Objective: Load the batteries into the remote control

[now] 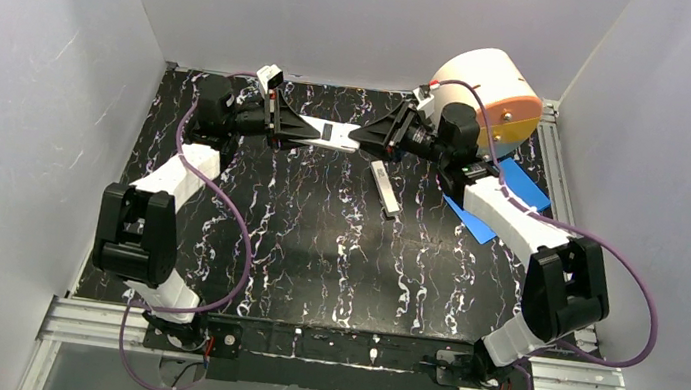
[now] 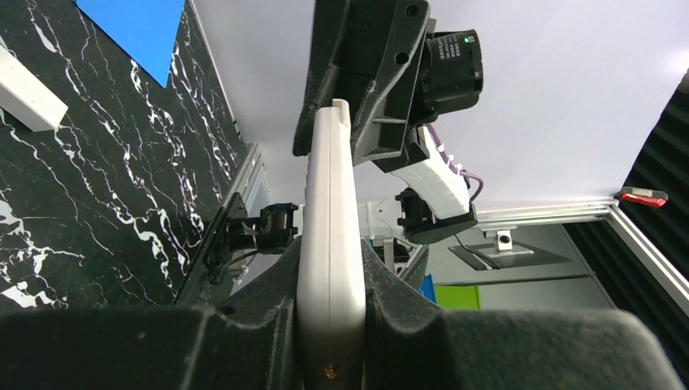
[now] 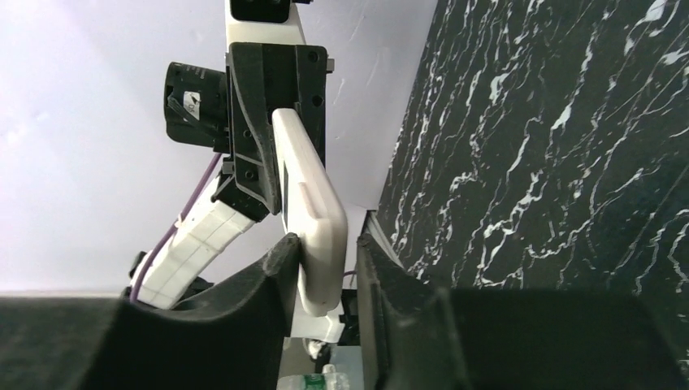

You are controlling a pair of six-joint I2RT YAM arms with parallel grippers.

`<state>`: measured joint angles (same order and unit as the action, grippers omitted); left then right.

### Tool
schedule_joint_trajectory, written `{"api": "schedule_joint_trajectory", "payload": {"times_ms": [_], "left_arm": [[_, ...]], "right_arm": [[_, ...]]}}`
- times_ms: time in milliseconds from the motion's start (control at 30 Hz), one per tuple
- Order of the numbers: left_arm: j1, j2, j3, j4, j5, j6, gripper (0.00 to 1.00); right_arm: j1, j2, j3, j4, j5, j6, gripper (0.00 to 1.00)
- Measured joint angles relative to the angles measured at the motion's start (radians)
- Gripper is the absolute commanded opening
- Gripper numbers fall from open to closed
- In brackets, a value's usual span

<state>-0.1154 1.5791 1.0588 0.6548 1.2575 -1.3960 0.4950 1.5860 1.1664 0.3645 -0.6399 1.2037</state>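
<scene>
Grip comes first on my screen. The left gripper (image 1: 298, 128) is clamped on one end of the long slim white plastic remote control (image 1: 329, 133). The right gripper (image 1: 369, 138) is closing around the opposite end, so the bar spans the space between the two. Only the left pair of fingers is closed to no more than the bar's thickness.

From the left wrist camera I see the remote control (image 2: 331, 236) edge-on, with a seam running along its narrow side. It is pinched between my left gripper (image 2: 331, 276) and runs straight ahead into the right gripper (image 2: 357, 106). The black white-veined marbled table (image 2: 106, 179) stands off to one side, apart from the bar.

The right wrist camera adds what that view hides. The small dark rectangular recess (image 3: 286, 191) sits on the face of the remote control (image 3: 313, 211) turned away from the table (image 3: 552, 162). It lies ahead of the right gripper (image 3: 325, 268), between it and the left gripper (image 3: 276, 106).

Only the overhead camera gives the surroundings in full. A shorter white bar (image 1: 385, 188) lies flat on the table (image 1: 314, 251) just beside the right gripper, on the side nearer the arm bases. A blue sheet (image 1: 527, 187) lies behind that gripper, partly under its arm. A round white drum with an orange face (image 1: 491, 93) stands near the back wall behind its wrist. The left wrist camera catches the white bar (image 2: 24, 97) and a corner of the blue sheet (image 2: 134, 28).
</scene>
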Motion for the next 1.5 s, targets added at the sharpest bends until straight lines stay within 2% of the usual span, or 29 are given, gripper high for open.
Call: {"api": "schedule_joint_trajectory", "payload": {"times_ms": [133, 533, 700, 933, 1033, 1200, 1500], "left_arm": [[0.0, 0.008, 0.0, 0.003, -0.007, -0.008, 0.0], [-0.016, 0.014, 0.0, 0.039, -0.034, -0.023, 0.0], [-0.032, 0.014, -0.005, 0.059, -0.079, -0.027, 0.0], [-0.068, 0.011, -0.05, 0.097, -0.185, -0.021, 0.0], [-0.076, 0.009, -0.062, 0.098, -0.211, -0.014, 0.0], [-0.079, 0.007, -0.063, 0.105, -0.228, -0.005, 0.0], [-0.09, -0.008, -0.063, 0.134, -0.23, -0.003, 0.0]], "right_arm": [[0.001, -0.007, 0.01, -0.026, 0.027, -0.033, 0.32], [0.003, -0.04, 0.011, -0.078, 0.059, -0.083, 0.34], [0.002, -0.04, 0.041, -0.127, 0.077, -0.13, 0.38], [0.005, -0.043, 0.088, -0.262, 0.15, -0.223, 0.38], [0.006, -0.047, 0.088, -0.29, 0.171, -0.239, 0.37], [0.006, -0.06, 0.088, -0.304, 0.198, -0.236, 0.29], [-0.007, -0.106, 0.066, -0.301, 0.206, -0.193, 0.28]]}}
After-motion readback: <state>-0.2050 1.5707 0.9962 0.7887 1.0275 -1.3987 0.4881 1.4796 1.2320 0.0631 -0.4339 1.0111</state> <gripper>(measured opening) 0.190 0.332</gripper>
